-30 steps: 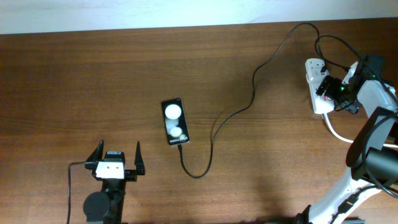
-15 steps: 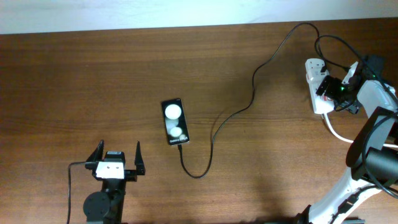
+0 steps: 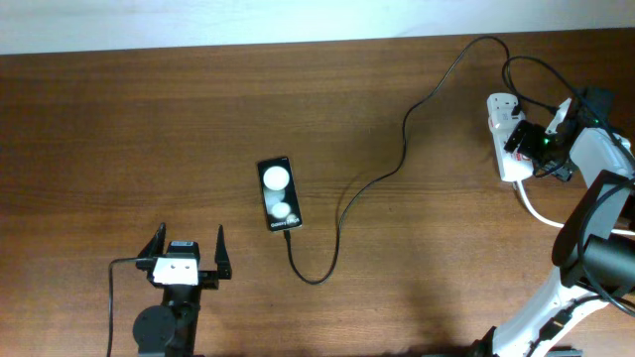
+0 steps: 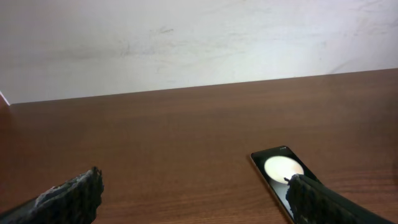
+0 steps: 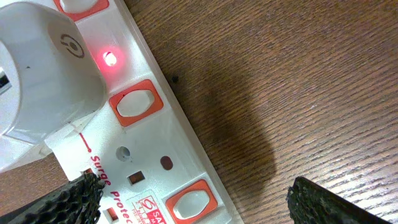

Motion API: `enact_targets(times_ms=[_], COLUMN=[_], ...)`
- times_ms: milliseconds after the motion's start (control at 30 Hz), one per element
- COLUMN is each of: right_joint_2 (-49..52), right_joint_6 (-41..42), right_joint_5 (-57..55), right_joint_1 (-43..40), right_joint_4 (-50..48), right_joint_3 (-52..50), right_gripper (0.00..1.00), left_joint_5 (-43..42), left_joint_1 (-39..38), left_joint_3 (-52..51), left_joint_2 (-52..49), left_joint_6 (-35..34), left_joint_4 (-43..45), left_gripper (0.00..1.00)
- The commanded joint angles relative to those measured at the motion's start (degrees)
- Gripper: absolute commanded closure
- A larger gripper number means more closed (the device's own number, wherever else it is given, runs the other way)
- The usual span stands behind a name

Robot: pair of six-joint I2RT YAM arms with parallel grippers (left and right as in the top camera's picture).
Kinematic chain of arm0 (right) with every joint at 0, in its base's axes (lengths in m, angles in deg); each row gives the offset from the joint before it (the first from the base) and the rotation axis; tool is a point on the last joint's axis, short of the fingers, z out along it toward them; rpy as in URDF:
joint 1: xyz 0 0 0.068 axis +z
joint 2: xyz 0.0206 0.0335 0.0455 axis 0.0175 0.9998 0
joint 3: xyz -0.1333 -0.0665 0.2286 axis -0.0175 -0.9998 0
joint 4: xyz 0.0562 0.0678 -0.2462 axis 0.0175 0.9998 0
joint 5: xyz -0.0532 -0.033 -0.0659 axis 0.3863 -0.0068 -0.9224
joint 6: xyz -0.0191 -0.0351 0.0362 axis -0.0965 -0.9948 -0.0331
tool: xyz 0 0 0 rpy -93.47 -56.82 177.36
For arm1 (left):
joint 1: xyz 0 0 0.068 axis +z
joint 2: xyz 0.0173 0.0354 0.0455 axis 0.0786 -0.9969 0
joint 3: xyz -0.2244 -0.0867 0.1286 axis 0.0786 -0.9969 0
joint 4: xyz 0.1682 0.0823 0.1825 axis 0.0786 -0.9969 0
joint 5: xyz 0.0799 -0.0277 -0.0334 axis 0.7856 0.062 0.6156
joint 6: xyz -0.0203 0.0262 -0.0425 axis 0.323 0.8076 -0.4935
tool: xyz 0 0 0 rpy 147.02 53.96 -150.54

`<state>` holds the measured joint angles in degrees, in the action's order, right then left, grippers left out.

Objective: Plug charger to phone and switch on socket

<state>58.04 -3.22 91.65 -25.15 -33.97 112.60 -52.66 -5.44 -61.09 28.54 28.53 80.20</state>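
Note:
The black phone [image 3: 279, 194] lies flat at mid-table, two white spots on its face. The charger cable [image 3: 405, 139] runs from the phone's near end, loops, then snakes up and right to the socket [image 3: 504, 139], a white power strip at the far right. My right gripper [image 3: 516, 139] hovers open over the strip. In the right wrist view the socket [image 5: 149, 155] shows red-framed rocker switches, a lit red lamp [image 5: 110, 59] and a white plug block [image 5: 43, 68]; the right gripper [image 5: 199, 205] holds nothing. My left gripper [image 3: 189, 253] stands open, low and left of the phone [image 4: 277, 169].
A thick white cord [image 3: 541, 210] leaves the socket toward the right arm's base. A pale wall [image 4: 186, 43] rises behind the table's far edge. The brown wooden table [image 3: 119, 129] spreads left of the phone.

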Motion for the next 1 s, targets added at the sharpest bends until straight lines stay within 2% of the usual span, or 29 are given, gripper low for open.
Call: enact_targets(times_ms=[0,400,800,967], right_joint_2=[0.09,0.00,-26.21,-32.96], right_joint_6=[-1.07,-1.07,-1.07,-1.07], right_joint_5=[-2.12,-2.12,-2.12,-2.12], right_joint_1=[0.28,0.28,0.28,0.28], right_joint_4=[0.59,0.48,0.48,0.50], right_joint_3=[-1.38,-1.38,-1.38,-1.38], right_gripper=[0.01,0.01,0.01,0.01], left_joint_5=[0.61,0.61,0.61,0.61], left_joint_1=[0.31,0.31,0.31,0.31], left_joint_3=[-0.13,-0.13,-0.13,-0.13], left_joint_2=[0.33,0.33,0.33,0.33], left_joint_6=[1.14,1.14,1.14,1.14], left_joint_4=[-0.44,-0.44,-0.44,-0.44], left_gripper=[0.01,0.01,0.01,0.01])
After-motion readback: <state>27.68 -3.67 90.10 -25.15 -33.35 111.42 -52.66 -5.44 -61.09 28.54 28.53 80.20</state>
